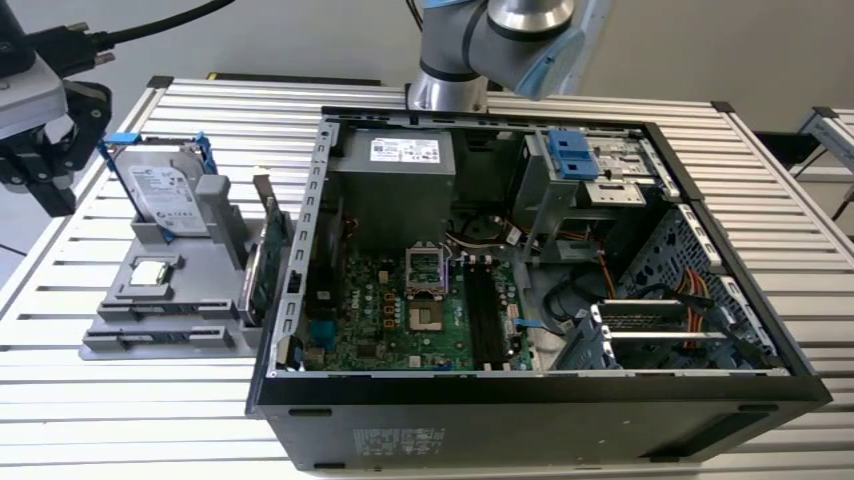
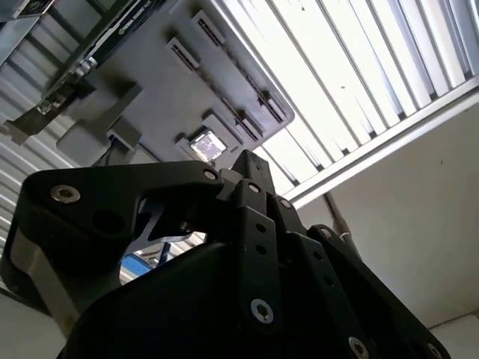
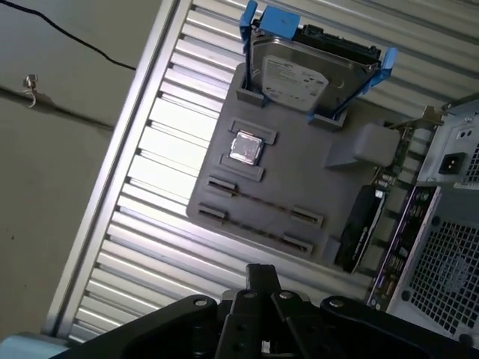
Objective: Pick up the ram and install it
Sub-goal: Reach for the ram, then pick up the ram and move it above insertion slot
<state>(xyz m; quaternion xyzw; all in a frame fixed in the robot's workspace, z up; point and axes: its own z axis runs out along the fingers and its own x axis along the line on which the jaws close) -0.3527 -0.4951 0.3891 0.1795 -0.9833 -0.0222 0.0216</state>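
My black gripper (image 1: 56, 198) hangs at the exterior view's far left, above the table edge and just beside the grey parts holder (image 1: 147, 300). In both wrist views its fingers (image 3: 262, 273) (image 2: 247, 161) meet at one tip with nothing showing between them. The holder's two long narrow slots (image 3: 258, 203) lie just beyond the fingertips and each hold a thin ram stick. The ram is in view. Inside the open computer case (image 1: 534, 390), the motherboard's long black memory slots (image 1: 487, 315) run beside the processor socket; whether a stick sits in them I cannot tell.
The holder carries a silver hard drive in a blue frame (image 1: 167, 195) (image 3: 307, 71), a small square chip (image 1: 154, 270) (image 3: 245, 148) and a green card with a metal bracket (image 1: 267, 265) (image 3: 363, 224) standing against the case. The slatted table's edge (image 3: 127, 172) borders the floor.
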